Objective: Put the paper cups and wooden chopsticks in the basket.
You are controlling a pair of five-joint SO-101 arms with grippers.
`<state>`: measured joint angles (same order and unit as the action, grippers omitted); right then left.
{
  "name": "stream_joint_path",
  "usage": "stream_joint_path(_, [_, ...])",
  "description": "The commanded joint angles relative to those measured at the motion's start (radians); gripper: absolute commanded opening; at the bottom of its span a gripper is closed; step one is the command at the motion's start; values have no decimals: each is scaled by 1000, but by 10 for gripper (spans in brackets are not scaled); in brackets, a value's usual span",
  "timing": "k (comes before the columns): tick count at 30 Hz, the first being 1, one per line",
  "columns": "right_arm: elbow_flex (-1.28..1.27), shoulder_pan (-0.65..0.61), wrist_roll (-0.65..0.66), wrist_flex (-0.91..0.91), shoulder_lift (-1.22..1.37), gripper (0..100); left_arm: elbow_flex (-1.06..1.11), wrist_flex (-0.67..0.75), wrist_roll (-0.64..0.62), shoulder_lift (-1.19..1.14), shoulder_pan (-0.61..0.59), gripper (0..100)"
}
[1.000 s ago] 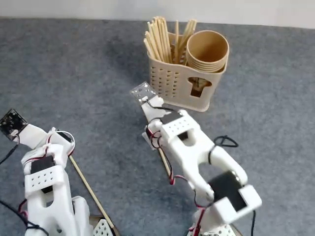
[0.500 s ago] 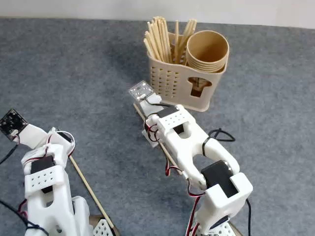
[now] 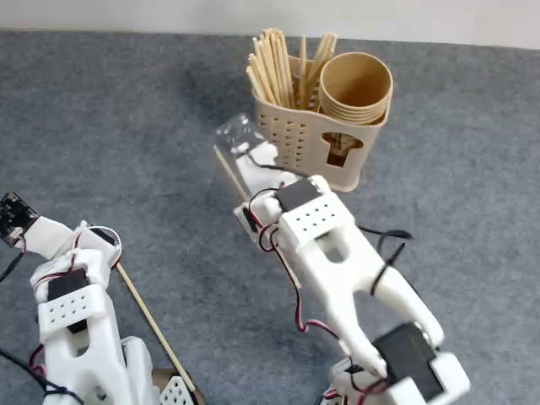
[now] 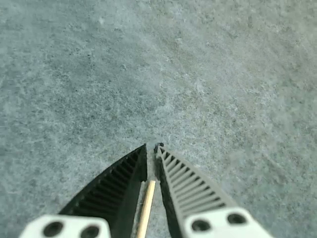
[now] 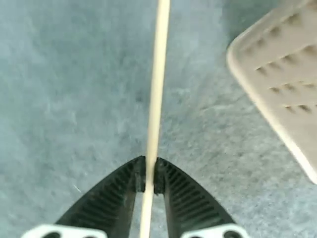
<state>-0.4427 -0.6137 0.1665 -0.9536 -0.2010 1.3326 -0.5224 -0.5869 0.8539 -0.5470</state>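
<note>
The beige perforated basket (image 3: 316,148) stands at the back and holds several wooden chopsticks (image 3: 274,59) and a stack of paper cups (image 3: 356,84). My right gripper (image 5: 149,166) is shut on a chopstick (image 5: 157,74), which runs on past the fingertips alongside the basket's corner (image 5: 277,79). From above, that gripper (image 3: 249,207) sits just left of and in front of the basket, with the held chopstick (image 3: 226,167) slanting. My left gripper (image 4: 150,147) is nearly shut, and the end of another chopstick (image 4: 147,203) shows in the slit behind its tips. That chopstick (image 3: 156,325) lies on the mat beside the left arm.
Grey felt mat (image 3: 126,126) covers the table. Open room lies to the left of the basket and in the far right corner (image 3: 472,169). The left arm's body (image 3: 72,321) stands at the near left, over the lying chopstick's end.
The right arm has lifted its chopstick. The left arm has shifted slightly; the chopstick beside it has not moved.
</note>
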Motion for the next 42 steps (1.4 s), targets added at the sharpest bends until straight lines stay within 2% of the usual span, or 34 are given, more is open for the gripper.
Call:
stream_joint_path(1, [12, -10, -49, -5, -130, 6, -5, 15, -5, 19, -10, 48])
stream_joint_path(9, [15, -10, -54, 16, -320, 6, -5, 15, -5, 19, -10, 48])
stream_joint_path(19, [4, 74, -48, 493, -521, 6, -4, 15, -5, 19, -8, 47])
stream_joint_path(24, [4, 124, -48, 697, -519, 6, -4, 15, -3, 19, -10, 47])
stream_joint_path(32, [1, 208, -48, 926, -506, 6, -4, 15, -3, 19, -10, 47])
stream_joint_path(42, [4, 246, -46, 1179, -251, 6, -4, 15, -3, 19, -10, 47])
